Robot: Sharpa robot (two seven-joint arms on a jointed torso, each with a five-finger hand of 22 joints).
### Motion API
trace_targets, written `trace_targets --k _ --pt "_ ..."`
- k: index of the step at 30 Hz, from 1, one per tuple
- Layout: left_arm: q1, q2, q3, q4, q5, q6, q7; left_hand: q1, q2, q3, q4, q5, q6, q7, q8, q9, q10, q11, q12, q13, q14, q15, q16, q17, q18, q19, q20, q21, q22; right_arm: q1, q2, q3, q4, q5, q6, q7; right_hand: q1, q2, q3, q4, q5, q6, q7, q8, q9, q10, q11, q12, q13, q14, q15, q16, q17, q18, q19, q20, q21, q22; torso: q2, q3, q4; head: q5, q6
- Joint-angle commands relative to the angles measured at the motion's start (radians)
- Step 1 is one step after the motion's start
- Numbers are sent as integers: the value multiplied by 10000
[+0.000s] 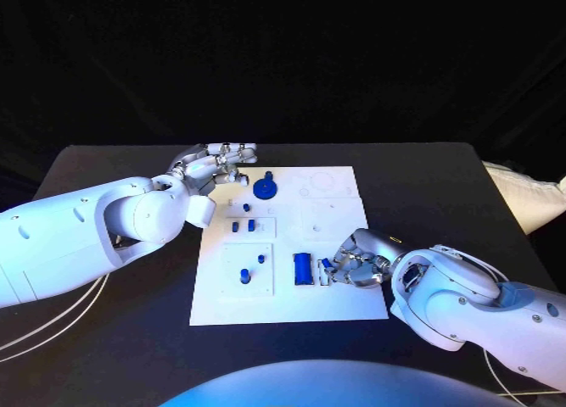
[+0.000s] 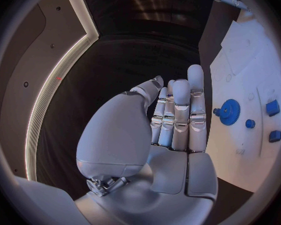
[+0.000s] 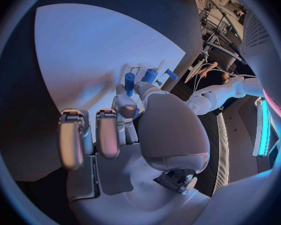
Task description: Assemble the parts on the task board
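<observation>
The white task board [image 1: 344,301] lies in the middle of the black table. A blue gear [image 1: 266,186] stands near its far edge, also in the left wrist view [image 2: 229,111]. Small blue pegs [image 1: 243,226] and a blue block [image 1: 302,269] sit in the board's left and middle fields. My left hand [image 1: 216,164] hovers by the board's far left corner, its fingers [image 2: 181,115] straight and holding nothing. My right hand [image 1: 359,259] is low over the board just right of the block, pinching a small blue peg [image 3: 129,81] between thumb and finger.
A white bag [image 1: 535,197] lies at the table's right edge. White cables [image 1: 44,326] trail from my left arm over the near left of the table. More blue pieces [image 2: 273,107] lie beside the gear on the board [image 2: 240,50].
</observation>
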Motion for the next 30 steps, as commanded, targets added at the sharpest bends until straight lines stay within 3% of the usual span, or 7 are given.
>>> trace_targets --k 1,9,13,17,26,30 --pt "-3 20 7 31 -50 214 5 -15 54 -55 -20 43 -59 8 -22 -13 -50 -2 66 14 -84 -15 24 -17 95 -64 28 -63 -12 -9 99 -19 -49 314 210 -49 -141 14 -70 -3 77 47 -2 -37 15 75 21 -28 -6 654 21 62 730 -180 130 -57 19 1357 5 12 7 12 -24" --pt "-3 11 8 39 -51 224 -19 -13 55 -60 -28 43 -69 13 -21 -13 -68 4 77 16 -97 -12 18 -39 96 -67 31 -66 -15 -10 185 -33 -104 266 266 -45 -404 84 -253 18 157 101 -21 -19 69 53 10 -265 -150 658 15 76 751 -180 131 -61 19 1360 3 7 -5 22 -34" --pt "-3 11 8 43 -52 244 -40 -18 55 -63 -27 43 -72 16 -21 -13 -75 6 78 16 -104 -10 13 -51 95 -68 32 -68 -16 -10 222 -35 -112 229 319 -34 -757 77 -587 23 452 171 -52 9 135 47 -15 -544 -346 661 -3 91 777 -183 138 -77 24 1370 6 12 -2 7 -51" --pt "-3 11 8 42 -52 260 -59 -25 54 -68 -24 42 -77 19 -21 -14 -84 10 80 16 -112 -8 6 -67 95 -71 34 -70 -17 -10 256 -38 -126 177 386 -31 -965 116 -839 29 454 204 -70 20 180 61 -29 -673 -447 663 -17 102 795 -185 144 -90 28 1379 0 12 -2 3 -56" --pt "-3 5 8 58 -53 305 -77 -35 53 -74 -21 40 -87 24 -23 -15 -97 15 83 15 -125 -3 -4 -89 94 -75 37 -73 -19 -10 283 -44 -150 -24 449 -35 -1443 343 -1624 34 -752 216 -102 3 292 107 -50 -801 -581 659 -35 85 783 -182 137 -109 16 1372 1 7 2 -1 -68" --pt "-3 -2 8 58 -66 322 -96 -40 57 -77 -19 41 -94 27 -24 -15 -108 18 85 15 -137 0 -13 -107 93 -79 39 -76 -21 -11 269 -44 -117 -88 406 -25 -1447 366 -1690 31 -834 213 -104 -1 302 111 -50 -799 -584 657 -36 77 774 -179 130 -111 9 1363 -3 11 -3 4 -76"
